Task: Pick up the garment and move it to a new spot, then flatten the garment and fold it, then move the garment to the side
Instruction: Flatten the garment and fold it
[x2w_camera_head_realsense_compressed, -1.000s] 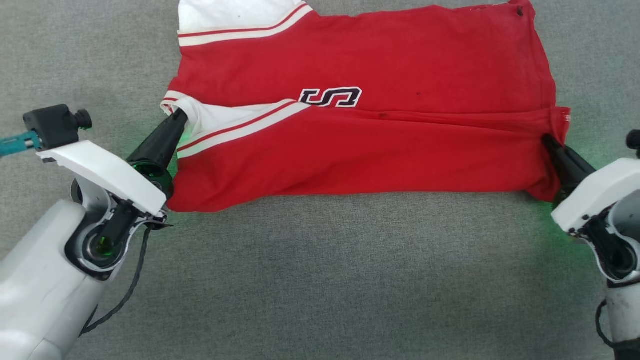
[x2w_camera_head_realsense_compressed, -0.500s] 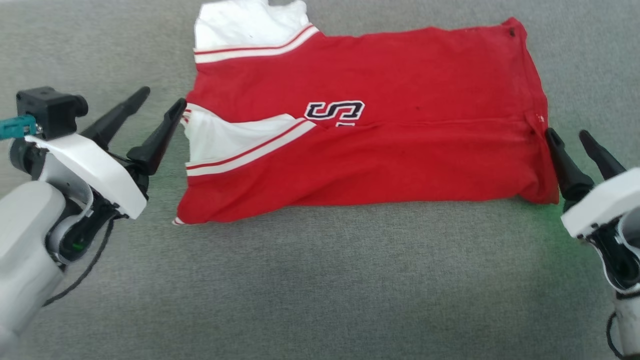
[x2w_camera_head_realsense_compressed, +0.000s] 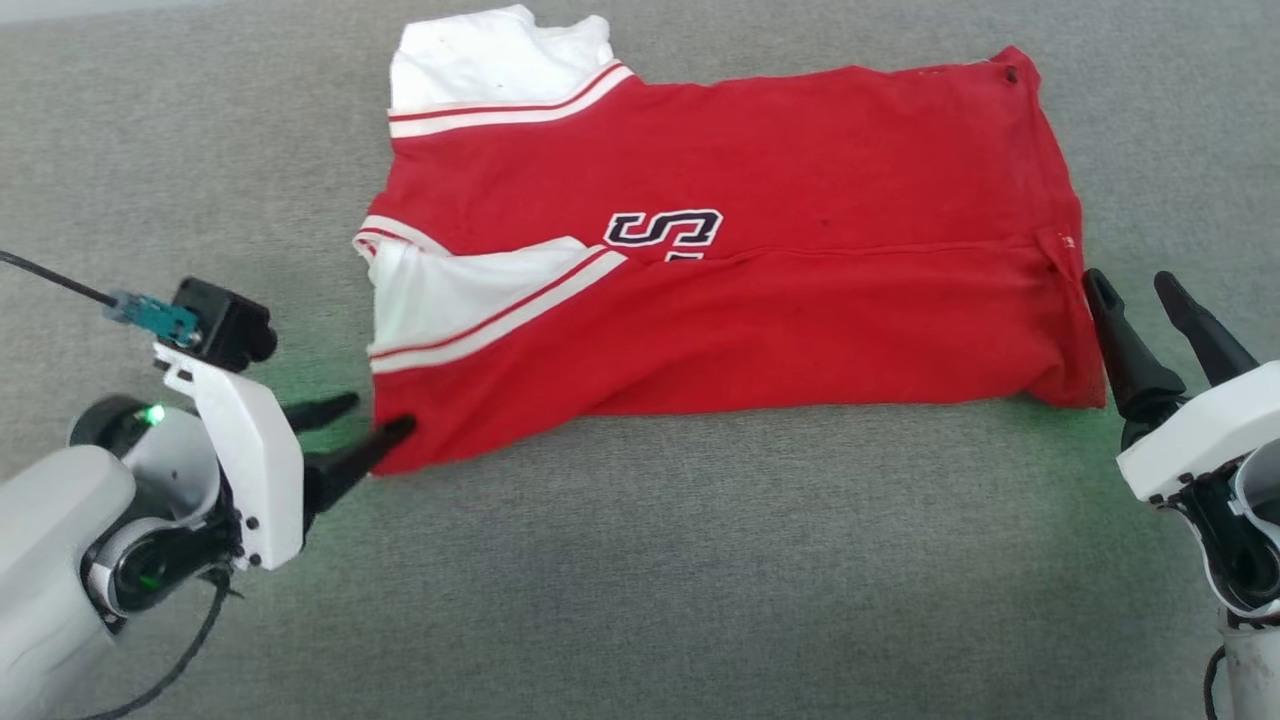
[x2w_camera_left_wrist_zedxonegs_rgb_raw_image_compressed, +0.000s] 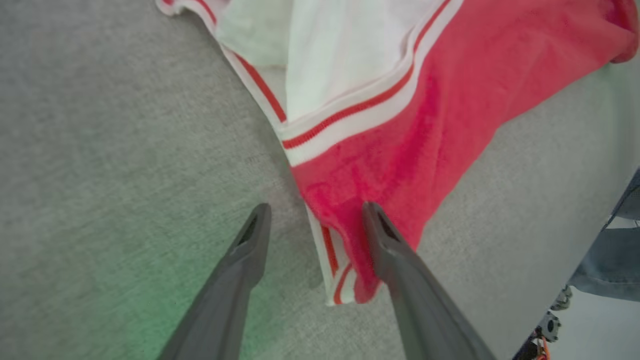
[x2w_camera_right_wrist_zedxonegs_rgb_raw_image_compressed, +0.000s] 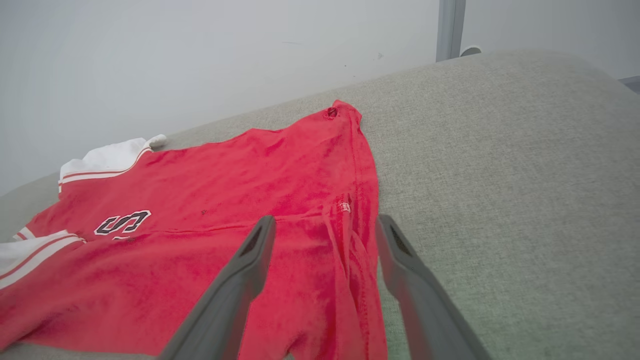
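Observation:
The garment (x2w_camera_head_realsense_compressed: 780, 260), a red jersey with white striped sleeves and a black "S" showing, lies folded lengthwise on the grey cloth surface. My left gripper (x2w_camera_head_realsense_compressed: 383, 410) is open at its near left corner. In the left wrist view the corner's striped hem (x2w_camera_left_wrist_zedxonegs_rgb_raw_image_compressed: 335, 260) lies between the fingers of the left gripper (x2w_camera_left_wrist_zedxonegs_rgb_raw_image_compressed: 316, 207), and one finger (x2w_camera_left_wrist_zedxonegs_rgb_raw_image_compressed: 385, 240) rests over red fabric. My right gripper (x2w_camera_head_realsense_compressed: 1128, 278) stands open just off the garment's right edge. In the right wrist view the right gripper (x2w_camera_right_wrist_zedxonegs_rgb_raw_image_compressed: 326, 220) straddles the folded side seam of the garment (x2w_camera_right_wrist_zedxonegs_rgb_raw_image_compressed: 225, 200), holding nothing.
Grey cloth surface (x2w_camera_head_realsense_compressed: 650, 560) stretches wide in front of the garment. A white wall (x2w_camera_right_wrist_zedxonegs_rgb_raw_image_compressed: 200, 50) and a grey post (x2w_camera_right_wrist_zedxonegs_rgb_raw_image_compressed: 449, 27) stand behind its far edge. Past the surface's edge, blue-grey fabric (x2w_camera_left_wrist_zedxonegs_rgb_raw_image_compressed: 607, 260) shows in the left wrist view.
Both grippers have opened and let go of the garment's ends. The left gripper then dropped from the sleeve to the near left corner. The right gripper has backed slightly off the edge.

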